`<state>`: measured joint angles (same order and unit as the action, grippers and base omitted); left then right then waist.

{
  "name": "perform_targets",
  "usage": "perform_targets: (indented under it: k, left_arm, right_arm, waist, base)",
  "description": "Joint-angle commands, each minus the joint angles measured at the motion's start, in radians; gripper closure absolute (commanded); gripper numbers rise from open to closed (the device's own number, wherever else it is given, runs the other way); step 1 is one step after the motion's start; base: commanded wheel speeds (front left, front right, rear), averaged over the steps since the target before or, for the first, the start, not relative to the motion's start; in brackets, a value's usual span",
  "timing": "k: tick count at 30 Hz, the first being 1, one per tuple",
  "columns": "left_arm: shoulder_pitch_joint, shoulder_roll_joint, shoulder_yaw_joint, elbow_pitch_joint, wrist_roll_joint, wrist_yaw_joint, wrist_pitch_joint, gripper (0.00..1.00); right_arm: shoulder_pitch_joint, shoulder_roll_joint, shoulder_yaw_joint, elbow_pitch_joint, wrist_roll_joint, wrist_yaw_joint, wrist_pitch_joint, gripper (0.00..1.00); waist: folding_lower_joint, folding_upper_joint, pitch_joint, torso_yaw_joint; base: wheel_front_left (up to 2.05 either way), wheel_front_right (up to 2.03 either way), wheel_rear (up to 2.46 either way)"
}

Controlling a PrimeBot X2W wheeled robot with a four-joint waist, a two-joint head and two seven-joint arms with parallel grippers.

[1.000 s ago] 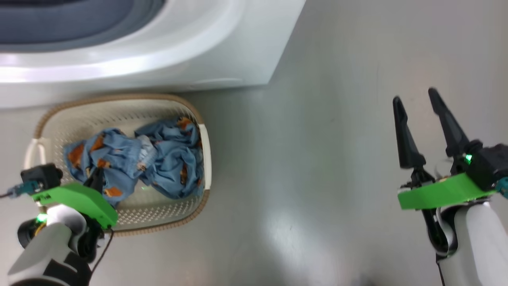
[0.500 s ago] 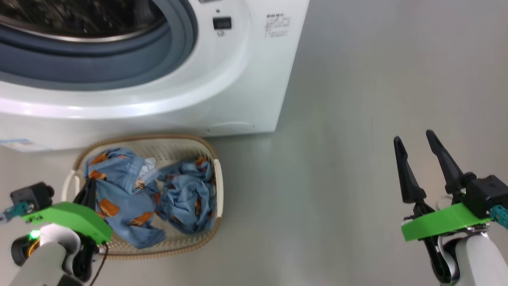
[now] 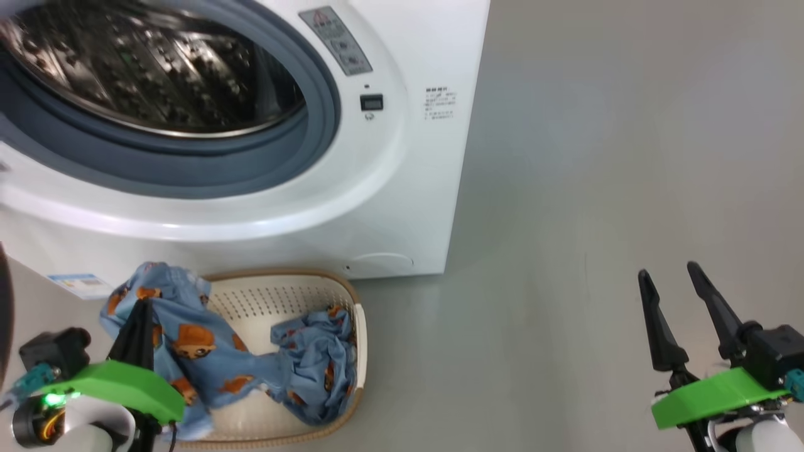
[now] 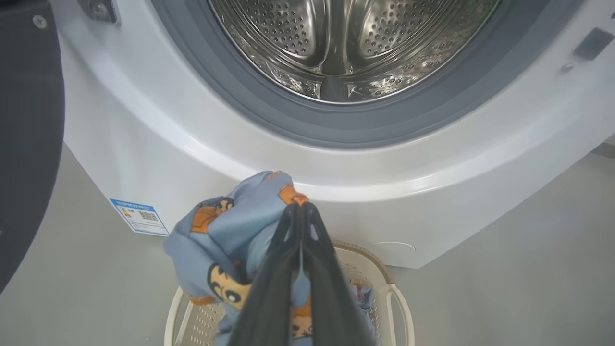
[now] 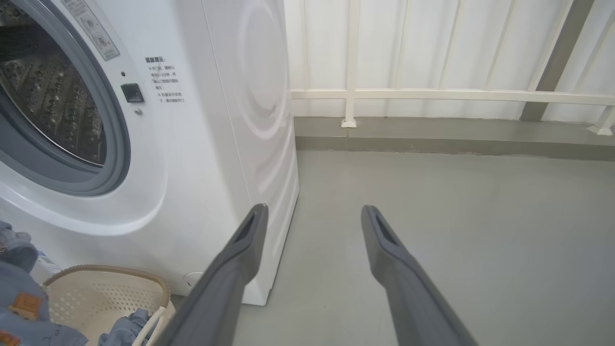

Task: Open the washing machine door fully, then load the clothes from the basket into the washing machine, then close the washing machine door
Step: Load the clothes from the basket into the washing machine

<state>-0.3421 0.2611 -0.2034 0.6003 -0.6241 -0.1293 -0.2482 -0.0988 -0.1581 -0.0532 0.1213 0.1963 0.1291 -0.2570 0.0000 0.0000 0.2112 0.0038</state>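
Left gripper (image 4: 300, 210) clenched on blue garment (image 4: 230, 226) above basket (image 3: 276, 301); right gripper (image 3: 668, 271) released. We feared its tail, perhaps tangled, dragging the basket.

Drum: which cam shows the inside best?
Left wrist view: it looks nearly straight into the drum, with the perforations sharp. Head view sees it obliquely, cropped at the top left. Right wrist view catches a slanted part at its left edge.

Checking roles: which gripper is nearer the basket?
Left. The left gripper hangs above the basket, shut on the clothes; the right gripper stands open over the floor, far to its right.
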Motion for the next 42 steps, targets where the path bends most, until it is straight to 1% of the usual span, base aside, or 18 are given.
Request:
perform_targets:
  k: [1, 11, 18, 25, 29, 35, 38, 42]
  left_arm:
    - [0.022, 0.027, 0.057, -0.062, 0.031, -0.001, -0.013, 1.0]
    - [0.176, -0.007, 0.153, -0.266, 0.135, -0.001, -0.013, 1.0]
    - [0.307, -0.042, 0.222, -0.404, 0.184, -0.001, -0.014, 1.0]
    - [0.41, -0.082, 0.256, -0.51, 0.226, -0.001, -0.014, 1.0]
    - [0.421, -0.098, 0.26, -0.536, 0.232, -0.001, -0.014, 1.0]
    - [0.394, -0.11, 0.252, -0.54, 0.229, -0.001, -0.014, 1.0]
    - [0.356, -0.114, 0.251, -0.539, 0.219, -0.001, -0.014, 1.0]
    - [0.257, -0.116, 0.272, -0.536, 0.21, -0.001, -0.014, 1.0]
  right_arm:
    - [0.019, -0.017, 0.014, -0.026, 0.015, 0.002, -0.005, 0.0]
    - [0.094, -0.025, -0.018, -0.032, 0.017, 0.002, -0.005, 0.0]
    - [0.151, -0.012, -0.054, -0.036, 0.017, 0.002, -0.005, 0.0]
    - [0.18, -0.003, -0.064, -0.044, 0.016, 0.002, -0.005, 0.0]
    - [0.181, -0.001, -0.066, -0.045, 0.015, 0.002, -0.005, 0.0]
    - [0.166, 0.0, -0.056, -0.047, 0.011, 0.002, -0.005, 0.0]
    - [0.153, 0.001, -0.051, -0.048, 0.01, 0.002, -0.005, 0.0]
    - [0.136, 0.007, -0.044, -0.048, 0.006, 0.002, -0.005, 0.0]
  waist:
    - [0.0, 0.0, -0.04, 0.008]
    - [0.0, 0.0, -0.093, 0.004]
    - [0.0, 0.0, -0.126, -0.005]
    - [0.0, 0.0, -0.127, -0.014]
    - [0.0, 0.0, -0.12, -0.012]
    - [0.0, 0.0, -0.097, -0.012]
    - [0.0, 0.0, -0.075, -0.01]
    - [0.0, 0.0, -0.04, -0.006]
  base:
    - [0.0, 0.0, 0.0]
    - [0.0, 0.0, 0.0]
    - [0.0, 0.0, 0.0]
    - [0.0, 0.0, 0.0]
    - [0.0, 0.0, 0.0]
    - [0.0, 0.0, 0.0]
    - [0.0, 0.0, 0.0]
    - [0.0, 0.0, 0.0]
